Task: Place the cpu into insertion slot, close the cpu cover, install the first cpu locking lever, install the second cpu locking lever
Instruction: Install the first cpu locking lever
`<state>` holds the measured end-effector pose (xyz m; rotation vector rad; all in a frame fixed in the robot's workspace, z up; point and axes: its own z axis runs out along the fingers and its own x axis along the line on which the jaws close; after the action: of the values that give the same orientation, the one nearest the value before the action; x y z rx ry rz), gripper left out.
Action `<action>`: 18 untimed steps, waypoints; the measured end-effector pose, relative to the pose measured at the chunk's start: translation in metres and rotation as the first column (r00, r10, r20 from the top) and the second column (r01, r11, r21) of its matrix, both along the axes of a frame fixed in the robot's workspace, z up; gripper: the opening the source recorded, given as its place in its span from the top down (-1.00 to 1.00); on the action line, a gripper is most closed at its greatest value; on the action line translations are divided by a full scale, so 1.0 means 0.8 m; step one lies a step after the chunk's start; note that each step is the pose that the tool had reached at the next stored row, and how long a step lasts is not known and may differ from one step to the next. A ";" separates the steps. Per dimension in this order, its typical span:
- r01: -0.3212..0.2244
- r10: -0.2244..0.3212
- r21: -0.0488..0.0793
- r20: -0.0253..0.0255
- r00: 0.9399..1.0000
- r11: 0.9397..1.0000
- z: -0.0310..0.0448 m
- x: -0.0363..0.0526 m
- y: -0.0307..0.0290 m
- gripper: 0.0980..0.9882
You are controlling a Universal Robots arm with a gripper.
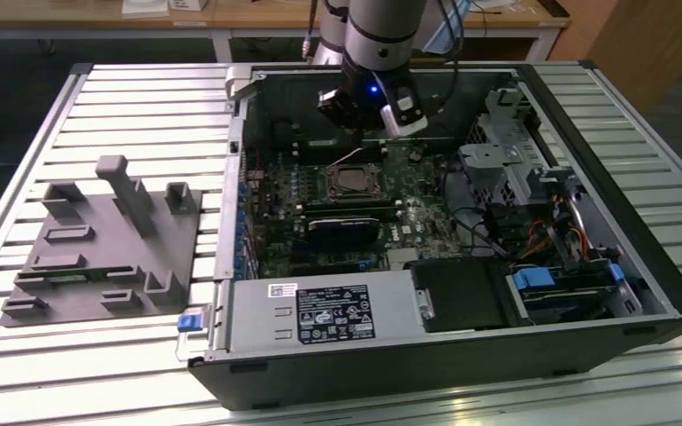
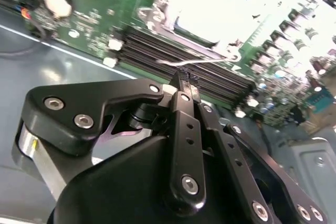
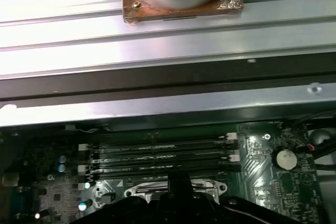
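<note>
Our end effector is closed, its fingertips pressed together. In the exterior view it hangs at upper middle, just above a thin lever slanting up beside the slot. We see the cpu lying in that slot, mid-frame, inside the open case on the tabletop.

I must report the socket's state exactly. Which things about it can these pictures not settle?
- Second wrist view: glare washes out the insertion slot; what lies in it cannot be told.
- First wrist view: the gripper and the picture's edge hide most of the insertion slot.
- Exterior view: the insertion slot is too small to show whether any lever but the raised one is latched.
</note>
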<state>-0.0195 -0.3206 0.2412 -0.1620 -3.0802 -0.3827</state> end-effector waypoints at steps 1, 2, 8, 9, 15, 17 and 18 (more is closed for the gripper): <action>0.000 0.000 0.000 0.000 1.000 1.000 -0.0001 0.004 0.0000 0.98; 0.000 0.000 0.000 -0.001 1.000 1.000 -0.0001 0.008 0.0000 0.98; 0.000 0.000 0.000 -0.002 1.000 1.000 0.0000 0.031 0.0000 0.98; 0.000 0.000 0.000 -0.002 1.000 1.000 -0.0001 0.033 0.0001 0.98; 0.000 0.000 0.000 0.000 1.000 1.000 0.0000 0.030 0.0000 0.98; 0.000 0.000 0.000 0.009 1.000 1.000 -0.0002 0.025 0.0000 0.98; 0.000 0.000 0.000 0.016 1.000 1.000 -0.0005 0.023 0.0000 0.98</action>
<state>-0.0012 -0.3206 0.2408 -0.1593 -3.0960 -0.3861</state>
